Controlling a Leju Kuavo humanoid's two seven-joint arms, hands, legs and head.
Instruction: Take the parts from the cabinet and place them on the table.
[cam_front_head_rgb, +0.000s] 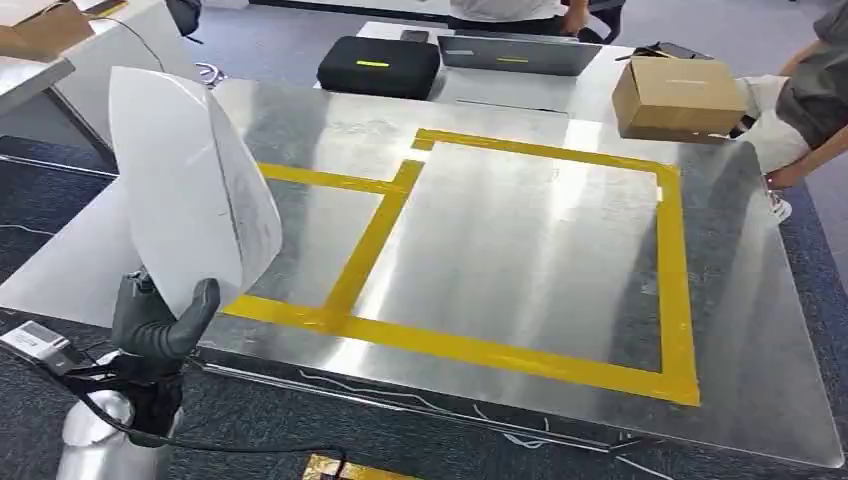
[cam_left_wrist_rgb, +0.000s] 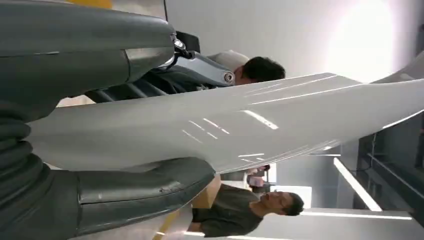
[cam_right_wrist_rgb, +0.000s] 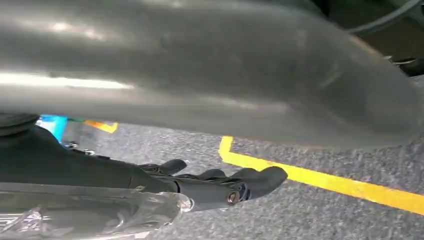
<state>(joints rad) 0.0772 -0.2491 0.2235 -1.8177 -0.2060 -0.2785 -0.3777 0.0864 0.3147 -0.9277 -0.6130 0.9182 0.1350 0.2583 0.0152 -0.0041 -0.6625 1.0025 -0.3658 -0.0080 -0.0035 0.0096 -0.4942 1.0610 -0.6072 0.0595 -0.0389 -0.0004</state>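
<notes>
My left hand (cam_front_head_rgb: 160, 325) grips the lower edge of a large white curved panel (cam_front_head_rgb: 190, 190) and holds it upright over the near left corner of the metal table (cam_front_head_rgb: 520, 230). In the left wrist view the glossy panel (cam_left_wrist_rgb: 225, 125) runs between the thick thumb (cam_left_wrist_rgb: 140, 187) and the fingers above it. My right hand (cam_right_wrist_rgb: 225, 182) hangs over grey floor with a yellow line (cam_right_wrist_rgb: 320, 180); its dark fingers are stretched out and hold nothing.
Yellow tape (cam_front_head_rgb: 370, 245) marks rectangles on the tabletop. At the far right a person is beside a cardboard box (cam_front_head_rgb: 678, 97). A black case (cam_front_head_rgb: 380, 65) and a laptop (cam_front_head_rgb: 518, 55) lie at the far edge. Cables trail along the near edge.
</notes>
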